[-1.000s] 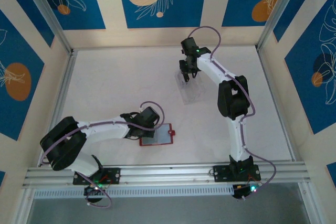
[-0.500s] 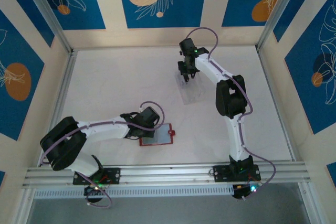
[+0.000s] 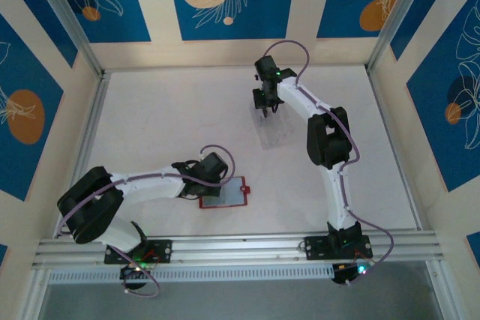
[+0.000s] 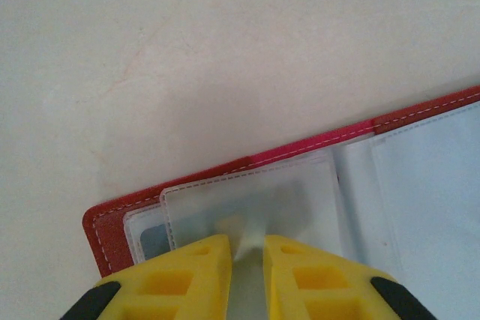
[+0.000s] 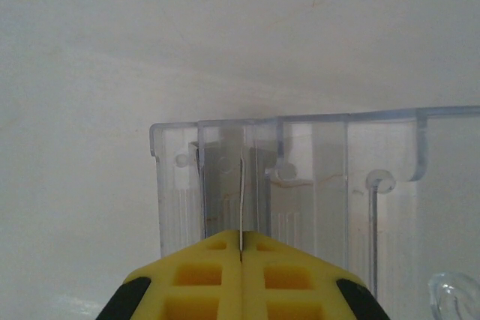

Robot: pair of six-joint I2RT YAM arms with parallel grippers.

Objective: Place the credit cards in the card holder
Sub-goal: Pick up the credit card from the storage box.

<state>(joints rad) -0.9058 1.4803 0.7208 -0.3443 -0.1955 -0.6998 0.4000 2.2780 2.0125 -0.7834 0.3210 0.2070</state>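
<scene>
Credit card (image 5: pixel 241 200), seen edge-on as a thin sliver, stands in the clear tray (image 5: pixel 322 177) toward the far side of the counter (image 3: pixel 165 110). Your right fingers (image 5: pixel 199 279) have just closed flat against it, so it looks ready to lift out. Your left fingers (image 4: pixel 187 271) are unchanged, part open over a clear pocket of the red card holder (image 3: pixel 229 194), which lies open nearer the counter's front edge.
</scene>
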